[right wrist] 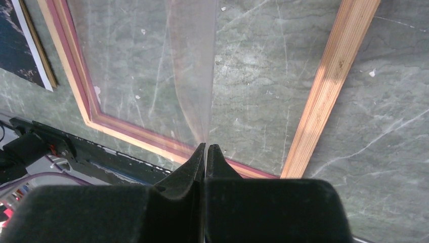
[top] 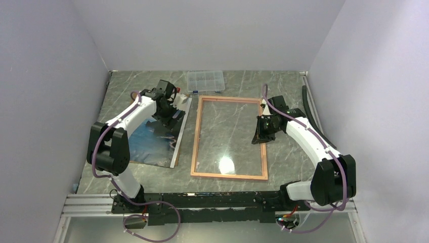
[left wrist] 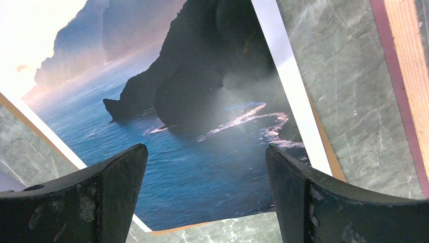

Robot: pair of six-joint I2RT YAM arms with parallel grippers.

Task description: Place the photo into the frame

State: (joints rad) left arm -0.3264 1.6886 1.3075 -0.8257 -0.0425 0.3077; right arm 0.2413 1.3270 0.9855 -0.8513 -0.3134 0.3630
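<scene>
While just beyond frame (top: 196, 136), compartment box (top: 205, 81).

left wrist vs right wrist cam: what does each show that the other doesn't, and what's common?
Left wrist only: the photo close up, dark cliffs over blue sea, with the left gripper open over it.
Right wrist only: the clear pane inside the frame, the right gripper shut over the frame, and the black mounting rail.
Both: the marble table, an edge of the frame, and the photo, though the right wrist view catches only a corner sliver of it.
</scene>
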